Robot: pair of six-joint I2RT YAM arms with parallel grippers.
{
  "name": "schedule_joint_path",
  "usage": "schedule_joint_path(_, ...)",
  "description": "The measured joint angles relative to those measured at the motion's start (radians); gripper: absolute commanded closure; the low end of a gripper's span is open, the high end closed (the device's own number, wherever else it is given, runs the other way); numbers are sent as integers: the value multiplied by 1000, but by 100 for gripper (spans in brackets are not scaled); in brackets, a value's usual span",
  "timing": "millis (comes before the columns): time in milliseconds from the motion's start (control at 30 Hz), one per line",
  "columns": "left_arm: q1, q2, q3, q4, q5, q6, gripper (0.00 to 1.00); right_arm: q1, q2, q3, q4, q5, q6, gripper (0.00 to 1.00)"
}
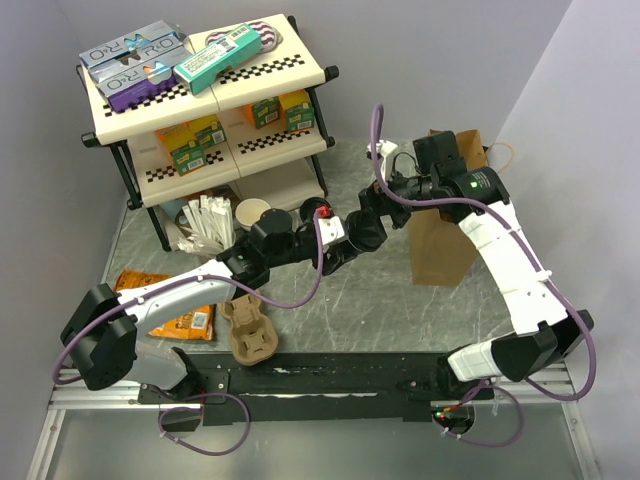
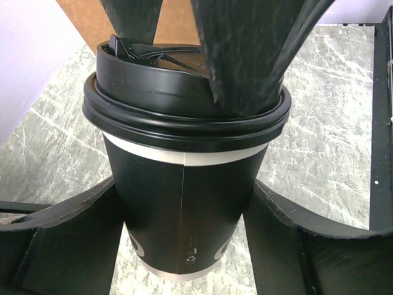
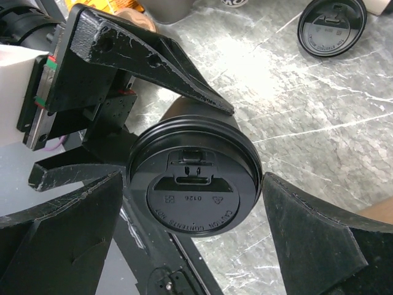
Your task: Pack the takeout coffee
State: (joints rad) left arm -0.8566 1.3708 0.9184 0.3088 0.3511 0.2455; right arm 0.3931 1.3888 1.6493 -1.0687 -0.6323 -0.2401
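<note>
Right, nearest first. Left pincer [image 2: 185, 209] pinching lower wall of takeout coffee [image 2: 184, 141]. Cup carried mid-table between the arms, apparently off worktop [image 1: 380, 300]. Long axis runs along line between both wrists, I judge; black lid faces straight at right wrist. Right pincer [image 3: 194, 184] spread wide, fingers [image 3: 319, 246] flanking lid rim, no squeeze visible. So cup lies dead ahead of right pincer, lid-first. Farther: brown paper bag [image 1: 445, 245] standing beside right forearm, right arm nearer it. Handover looks like my next call.
</note>
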Motion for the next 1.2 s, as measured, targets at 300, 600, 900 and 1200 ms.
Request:
schedule_joint_path(300, 2, 0, 0, -2, 0, 0, 45, 2, 10, 0, 2, 1, -11, 9)
schedule_joint_path(600, 5, 0, 0, -5, -10, 0, 20, 11, 10, 0, 2, 15, -34, 30)
schedule_joint_path(900, 6, 0, 0, -8, -84, -1, 1, 1, 10, 16, -8, 70, -60, 34)
schedule_joint_path(1200, 39, -56, 8, -187, -123, 19, 1, -205, 2, 171, 3, 63, -37, 36)
